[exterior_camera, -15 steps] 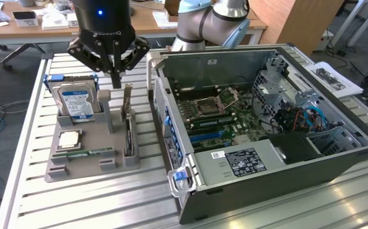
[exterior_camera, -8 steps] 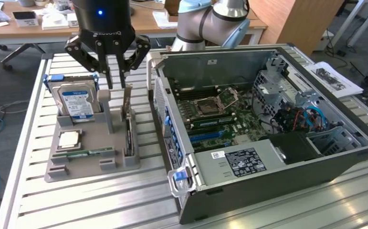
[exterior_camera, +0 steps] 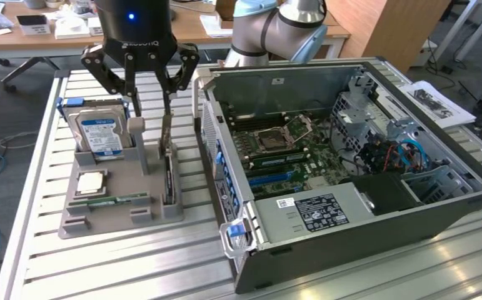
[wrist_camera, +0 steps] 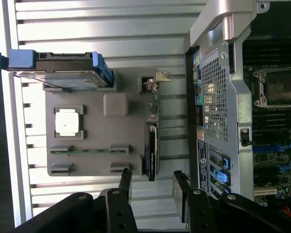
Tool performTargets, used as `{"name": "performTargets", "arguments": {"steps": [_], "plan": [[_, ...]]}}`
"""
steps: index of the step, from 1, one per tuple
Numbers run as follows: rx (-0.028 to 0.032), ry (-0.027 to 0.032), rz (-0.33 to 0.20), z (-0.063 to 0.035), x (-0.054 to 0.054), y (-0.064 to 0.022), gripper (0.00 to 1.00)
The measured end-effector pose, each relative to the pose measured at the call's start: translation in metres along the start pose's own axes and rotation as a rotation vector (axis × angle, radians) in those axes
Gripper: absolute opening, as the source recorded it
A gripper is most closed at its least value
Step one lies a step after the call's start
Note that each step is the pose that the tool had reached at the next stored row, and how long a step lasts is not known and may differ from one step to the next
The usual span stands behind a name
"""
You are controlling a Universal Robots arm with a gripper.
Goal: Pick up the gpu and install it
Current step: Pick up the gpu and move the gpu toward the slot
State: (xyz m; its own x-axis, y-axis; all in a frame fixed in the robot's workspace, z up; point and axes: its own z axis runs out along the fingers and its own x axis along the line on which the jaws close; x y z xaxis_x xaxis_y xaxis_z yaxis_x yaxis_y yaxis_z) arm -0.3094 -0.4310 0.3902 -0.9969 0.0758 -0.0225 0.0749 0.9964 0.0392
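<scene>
The thin, dark gpu [exterior_camera: 169, 181] stood on edge in the grey holder [exterior_camera: 117, 185] beside the open computer case [exterior_camera: 441, 209], the hard drive [exterior_camera: 99, 134] behind, and the gripper [exterior_camera: 150, 109] above it, fingers spread, seemingly holding nothing.

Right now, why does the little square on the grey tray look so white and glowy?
Wrist view: glare washes the square chip on the grey tray to plain white, the computer case shines along its metal edge too, and the fingers sit in shadow. Exterior view: softer, even light, so the same chip shows a duller silver.
</scene>
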Motion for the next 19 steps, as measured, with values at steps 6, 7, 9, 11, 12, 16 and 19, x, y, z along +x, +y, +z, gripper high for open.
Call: {"name": "performTargets", "arguments": {"steps": [6,7,9,11,12,16,19], "plan": [[-0.0010,-0.0001,0.000,0.0047,0.000,-0.0002,0.47],[-0.0012,-0.0004,0.000,0.0064,0.000,-0.0002,0.47],[-0.0011,-0.0007,0.000,0.0097,0.000,-0.0004,0.47],[-0.0012,-0.0010,0.000,0.0135,0.000,-0.0005,0.47],[-0.0012,-0.0009,0.000,0.0153,0.000,-0.0006,0.47],[-0.0012,-0.0009,0.000,0.0224,0.000,-0.0009,0.47],[-0.0011,-0.0009,0.000,0.0280,0.001,-0.0011,0.47]]}}
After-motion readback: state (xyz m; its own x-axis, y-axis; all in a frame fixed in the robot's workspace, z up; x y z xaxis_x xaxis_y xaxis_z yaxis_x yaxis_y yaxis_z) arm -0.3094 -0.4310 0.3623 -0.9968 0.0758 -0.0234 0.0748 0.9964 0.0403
